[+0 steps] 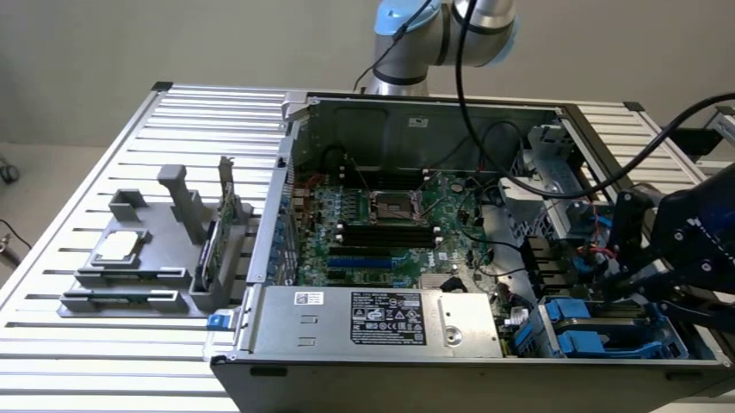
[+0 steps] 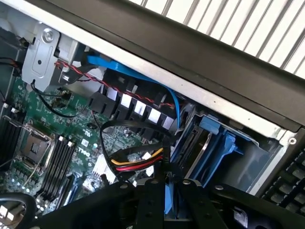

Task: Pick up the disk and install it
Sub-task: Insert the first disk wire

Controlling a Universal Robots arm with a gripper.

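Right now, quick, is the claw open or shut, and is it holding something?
Claw: shut, gripping the black cable with the yellow and red wires.

A broad work table takes up most of the exterior view; its top is made of long, pale metal slats with dark grooves between them, running across from the exterior view's left to its right; black corner caps mark the two far corners; in the wrist view the same slatted top appears as bright ribs. Behind the table stands a plain grey-beige wall, bare and evenly lit; below it, on the exterior view's left, lies a paler floor. The light is soft and diffuse; the slats gleam faintly, with only mild shadows.
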